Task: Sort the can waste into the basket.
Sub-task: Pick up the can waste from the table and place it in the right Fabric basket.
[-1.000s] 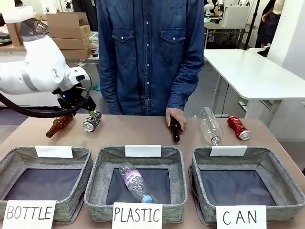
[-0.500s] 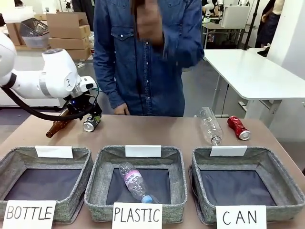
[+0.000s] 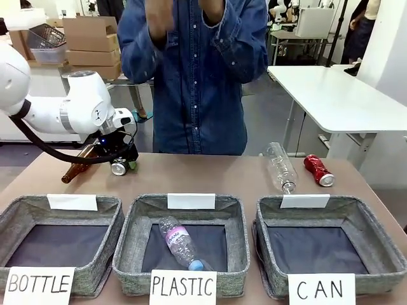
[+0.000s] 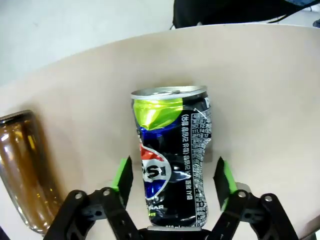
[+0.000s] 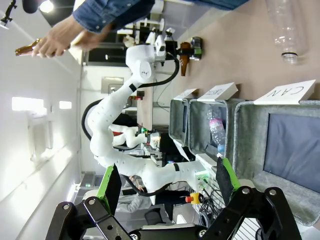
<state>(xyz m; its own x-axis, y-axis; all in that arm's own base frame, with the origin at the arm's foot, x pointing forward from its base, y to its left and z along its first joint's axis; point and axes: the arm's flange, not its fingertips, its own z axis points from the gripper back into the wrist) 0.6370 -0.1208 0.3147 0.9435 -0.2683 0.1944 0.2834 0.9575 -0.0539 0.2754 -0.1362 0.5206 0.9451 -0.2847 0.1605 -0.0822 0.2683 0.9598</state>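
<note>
Left end effector (image 3: 124,166) is down at the far-left corner of the tabletop (image 3: 197,175), right over the dark can (image 4: 172,150). From the wrist you see it well. The can lies on its side, lengthways between the fingers, with its silver end pointing away. The green pads (image 4: 123,175) stand just beside each flank. The jaws look spread, with a sliver of tabletop showing on either side, so it's bracketing the can and not squeezing it, as far as I can tell. The line-up makes sense: with pads across the round body, a squeeze should pin the can instead of rolling it off.

It's tight on one side. The brown bottle (image 3: 76,166) lies near the outer finger, though apart from it. Straight up looks like the safe way out.

After that comes a long carry. The CAN basket (image 3: 378,232) sits at the opposite near corner, past the BOTTLE basket (image 3: 13,216) and the PLASTIC basket (image 3: 130,235). Its mouth is open and nothing is in it yet. A path above the rims looks free, since the person's hands (image 3: 159,19) are up at chest height, off the tabletop.

The red can (image 3: 318,169) waits on the far right, near a clear plastic bottle (image 3: 280,166), just behind the CAN basket. The right end effector (image 5: 167,182) hangs released, jaws wide with nothing between them.
</note>
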